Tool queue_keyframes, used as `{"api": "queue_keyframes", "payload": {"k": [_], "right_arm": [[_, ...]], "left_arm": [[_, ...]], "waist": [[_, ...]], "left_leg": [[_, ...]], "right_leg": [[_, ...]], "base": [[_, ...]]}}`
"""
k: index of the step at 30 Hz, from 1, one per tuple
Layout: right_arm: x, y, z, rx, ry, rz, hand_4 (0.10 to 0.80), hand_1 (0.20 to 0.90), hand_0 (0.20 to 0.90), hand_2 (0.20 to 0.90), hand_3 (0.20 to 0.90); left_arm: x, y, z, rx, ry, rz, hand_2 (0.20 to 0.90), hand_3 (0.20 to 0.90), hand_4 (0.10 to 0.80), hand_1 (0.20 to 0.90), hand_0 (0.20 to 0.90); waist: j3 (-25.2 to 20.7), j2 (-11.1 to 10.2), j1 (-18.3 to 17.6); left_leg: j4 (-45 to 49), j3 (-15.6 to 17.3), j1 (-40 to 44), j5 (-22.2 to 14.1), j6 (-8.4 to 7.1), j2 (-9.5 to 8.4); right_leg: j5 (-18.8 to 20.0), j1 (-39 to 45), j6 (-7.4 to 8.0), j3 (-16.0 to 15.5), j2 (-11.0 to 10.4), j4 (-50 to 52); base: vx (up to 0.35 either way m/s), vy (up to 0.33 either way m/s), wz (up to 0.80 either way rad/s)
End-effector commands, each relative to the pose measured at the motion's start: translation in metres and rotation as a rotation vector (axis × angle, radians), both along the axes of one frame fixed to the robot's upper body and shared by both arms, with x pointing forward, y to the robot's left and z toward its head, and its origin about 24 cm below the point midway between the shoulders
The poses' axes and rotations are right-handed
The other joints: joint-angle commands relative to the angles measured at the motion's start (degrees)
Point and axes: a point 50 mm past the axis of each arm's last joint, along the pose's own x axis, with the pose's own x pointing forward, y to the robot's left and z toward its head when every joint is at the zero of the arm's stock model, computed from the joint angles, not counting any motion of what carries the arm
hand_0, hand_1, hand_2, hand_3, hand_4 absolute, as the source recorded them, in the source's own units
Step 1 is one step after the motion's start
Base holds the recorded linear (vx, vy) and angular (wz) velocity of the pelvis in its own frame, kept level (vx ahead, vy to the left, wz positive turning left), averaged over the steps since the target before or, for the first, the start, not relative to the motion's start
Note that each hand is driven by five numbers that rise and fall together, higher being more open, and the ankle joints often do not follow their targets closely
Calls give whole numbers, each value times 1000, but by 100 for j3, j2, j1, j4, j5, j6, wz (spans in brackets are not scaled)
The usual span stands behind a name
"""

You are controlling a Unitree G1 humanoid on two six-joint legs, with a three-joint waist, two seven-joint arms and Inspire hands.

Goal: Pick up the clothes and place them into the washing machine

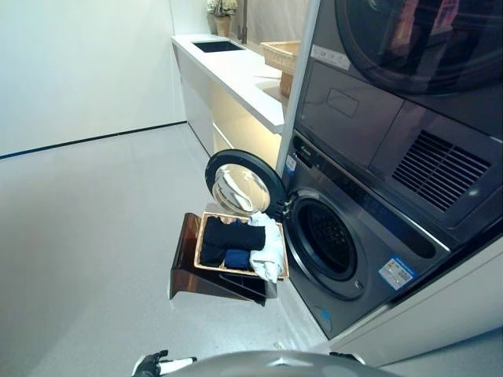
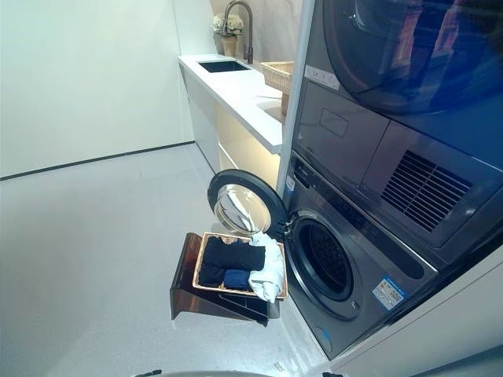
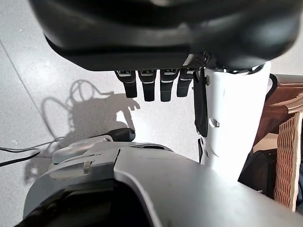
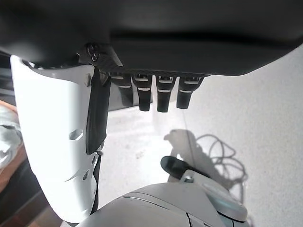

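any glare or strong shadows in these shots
Left eye view: the open washer door glass reflects bright light, and the dryer door above shows reflections. Left wrist view: a hard dark shadow on the floor beyond the left hand. Right wrist view: similar shadow past the right hand.

Clothes wait in the basket beside the open washing machine, low in the centre of your head views.
You see the clothes (image 1: 236,242) heaped in a wicker basket (image 1: 201,236): dark folded garments, a blue piece at the front, a white cloth draped over the right rim. The washing machine (image 1: 346,243) stands just right, round door (image 1: 240,185) swung open.
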Motion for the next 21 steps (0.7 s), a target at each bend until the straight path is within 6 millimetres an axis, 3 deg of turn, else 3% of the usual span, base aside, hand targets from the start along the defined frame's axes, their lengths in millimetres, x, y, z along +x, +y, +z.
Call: {"api": "queue_keyframes", "payload": {"k": [1, 21], "right_arm": [[21, -5, 4, -23, -39, 27, 800, 900, 900, 900, 900], [24, -3, 4, -35, -26, 112, 800, 900, 900, 900, 900]], "left_arm": [[40, -24, 1, -58, -95, -26, 900, 900, 800, 900, 900], [38, -28, 0, -75, -86, -19, 900, 900, 800, 900, 900]], "waist": [[193, 139, 82], [235, 155, 103]], "left_leg": [[-11, -188, 122, -360, -99, -335], [-11, -204, 76, -330, -88, -343]], "right_leg": [[77, -7, -27, -172, 293, 181], [88, -57, -31, -181, 281, 204]], "base": [[0, 0, 0], [0, 0, 0]]}}
